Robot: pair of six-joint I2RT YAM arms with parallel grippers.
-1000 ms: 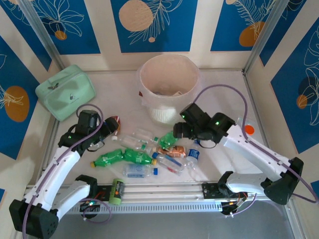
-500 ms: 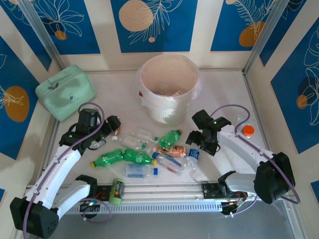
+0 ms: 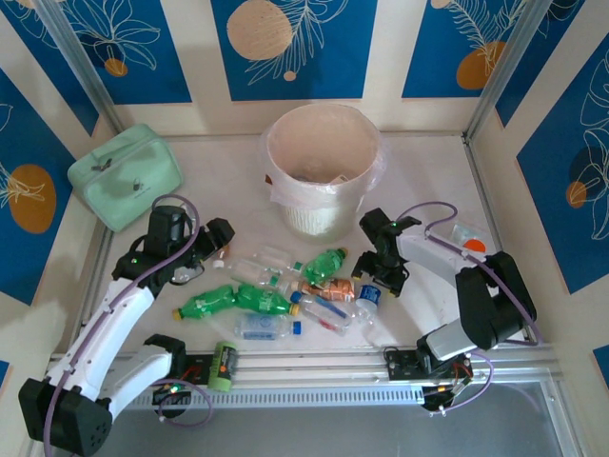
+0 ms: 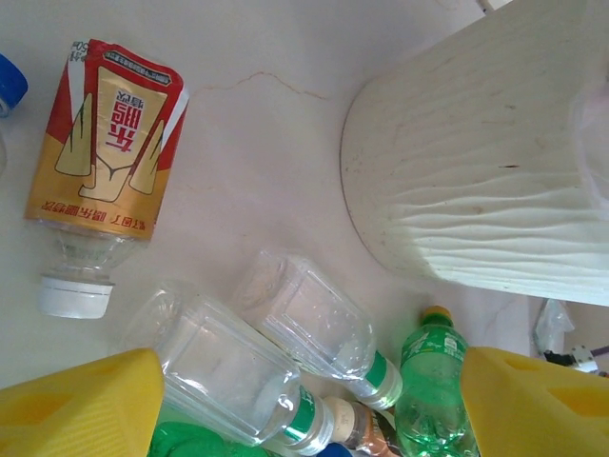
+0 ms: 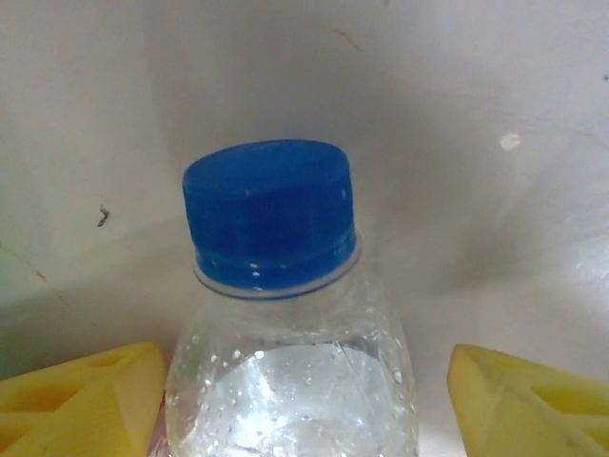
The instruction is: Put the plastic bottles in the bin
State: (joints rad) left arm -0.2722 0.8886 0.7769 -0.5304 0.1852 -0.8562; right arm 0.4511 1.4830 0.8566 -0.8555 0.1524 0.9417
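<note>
Blue floral wall panels [image 3: 343,48]; cream strips [image 3: 195,57] between; pale tabletop [image 3: 228,181]

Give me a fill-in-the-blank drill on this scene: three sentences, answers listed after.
1. The clear bottle between the fingers of the right gripper has a ____ cap.
2. In the top view, the green case lies to the ____ of the bin.
3. In the left wrist view, the orange-labelled bottle has a ____ cap.

Missing words: blue; left; white.
</note>
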